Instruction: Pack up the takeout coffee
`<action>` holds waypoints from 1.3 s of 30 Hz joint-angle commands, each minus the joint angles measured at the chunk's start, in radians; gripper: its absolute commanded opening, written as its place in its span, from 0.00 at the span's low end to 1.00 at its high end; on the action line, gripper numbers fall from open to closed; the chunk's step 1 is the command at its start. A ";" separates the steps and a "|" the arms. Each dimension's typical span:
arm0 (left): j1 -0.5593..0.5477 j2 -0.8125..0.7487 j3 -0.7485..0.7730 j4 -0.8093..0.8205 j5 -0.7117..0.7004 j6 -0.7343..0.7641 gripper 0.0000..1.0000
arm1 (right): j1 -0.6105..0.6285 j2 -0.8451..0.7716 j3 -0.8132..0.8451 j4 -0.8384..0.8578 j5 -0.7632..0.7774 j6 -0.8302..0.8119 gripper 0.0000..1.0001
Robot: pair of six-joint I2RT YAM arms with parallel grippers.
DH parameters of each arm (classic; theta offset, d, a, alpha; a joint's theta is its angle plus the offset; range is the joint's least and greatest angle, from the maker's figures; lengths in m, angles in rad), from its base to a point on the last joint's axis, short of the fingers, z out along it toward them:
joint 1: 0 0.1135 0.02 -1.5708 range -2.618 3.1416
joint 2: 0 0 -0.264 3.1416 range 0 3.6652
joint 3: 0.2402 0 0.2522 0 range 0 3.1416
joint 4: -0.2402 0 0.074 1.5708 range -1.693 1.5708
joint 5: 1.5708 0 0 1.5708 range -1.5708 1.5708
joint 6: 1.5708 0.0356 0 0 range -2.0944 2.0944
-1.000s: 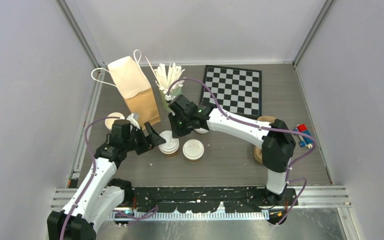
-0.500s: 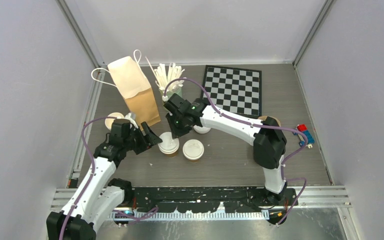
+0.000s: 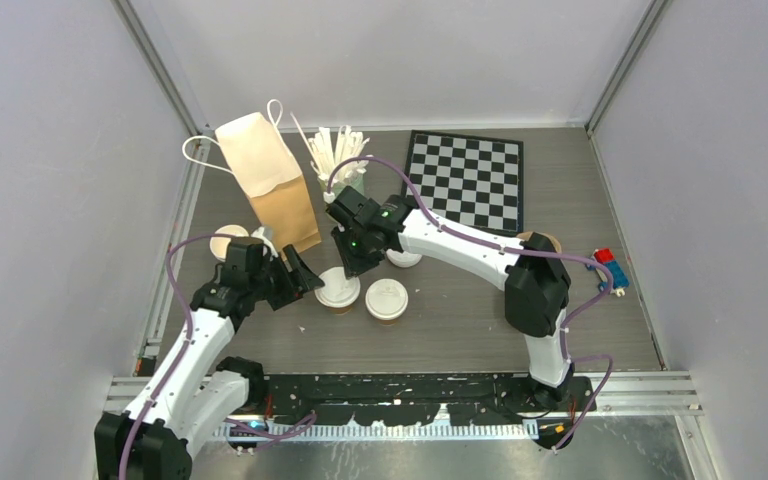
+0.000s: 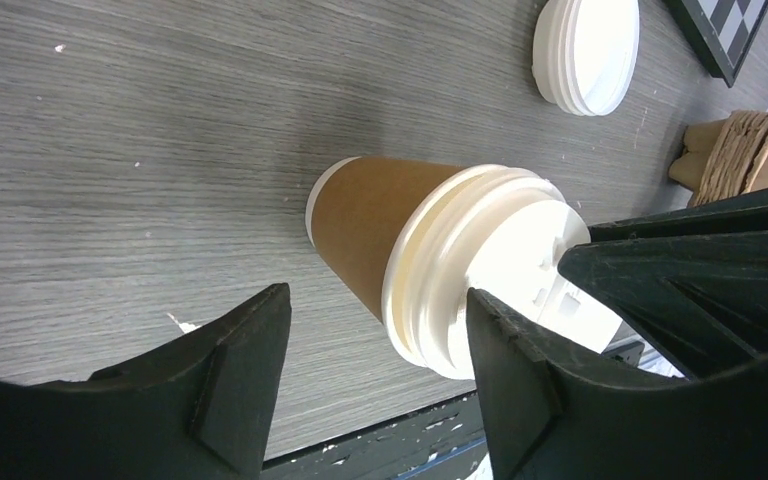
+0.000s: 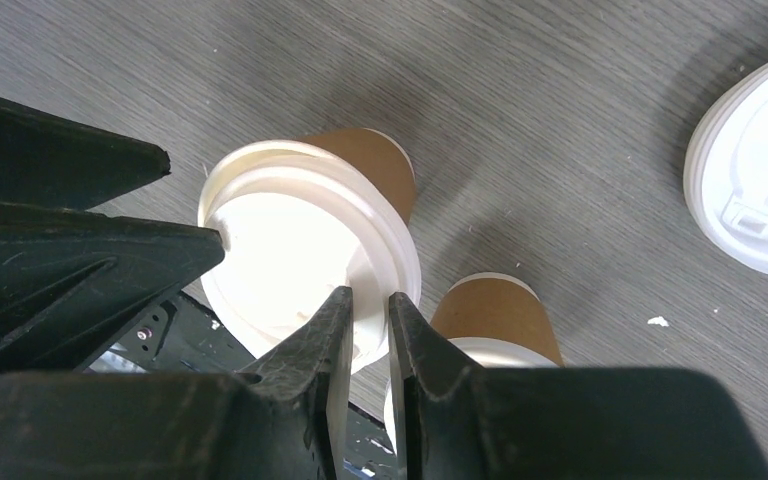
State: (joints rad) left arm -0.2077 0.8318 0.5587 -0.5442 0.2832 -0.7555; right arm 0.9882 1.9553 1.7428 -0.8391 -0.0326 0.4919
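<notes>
The step in hand looks like seating the lid (image 5: 300, 240) on the near cup (image 4: 380, 225), which stands on the desk (image 4: 140, 150) just left of the second cup (image 3: 386, 299), already capped. The right pincer (image 5: 370, 298) is closed down narrow, and the lid's rim shows in the slit between its jaws, so it seems to be pinching that rim. The lid looks slightly off-centre, with a sliver of cream cup edge showing on one side. The left pincer (image 4: 378, 300) is open and beside the cup, one jaw at the lid and the other clear of the cup, neither clearly touching the brown wall. To do this well, the left should close gently low on the cup body, enough to steady it without crushing the paper. The right should then press straight down and even out the rim before letting go, since a sideways shove could tip the cup. Compared with a second ago, the left jaws stand noticeably closer together. The right arm has swung its elbow leftward, with its pincer about where it was. Both cups sit where they were.
</notes>
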 commanded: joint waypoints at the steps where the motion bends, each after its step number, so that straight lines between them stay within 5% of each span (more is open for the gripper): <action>1: -0.001 -0.019 0.033 -0.002 0.006 -0.004 0.69 | 0.006 0.002 0.042 0.011 -0.017 -0.018 0.23; 14: -0.001 -0.061 0.072 -0.081 -0.046 0.008 0.72 | 0.006 0.018 0.069 0.028 -0.038 -0.005 0.23; 39: -0.002 0.026 -0.024 0.009 -0.001 -0.019 0.52 | 0.004 0.039 0.035 0.036 -0.010 -0.009 0.28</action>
State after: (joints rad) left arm -0.2077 0.8536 0.5751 -0.5804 0.2623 -0.7696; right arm 0.9882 2.0037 1.7744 -0.8307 -0.0612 0.4885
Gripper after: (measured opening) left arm 0.541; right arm 0.264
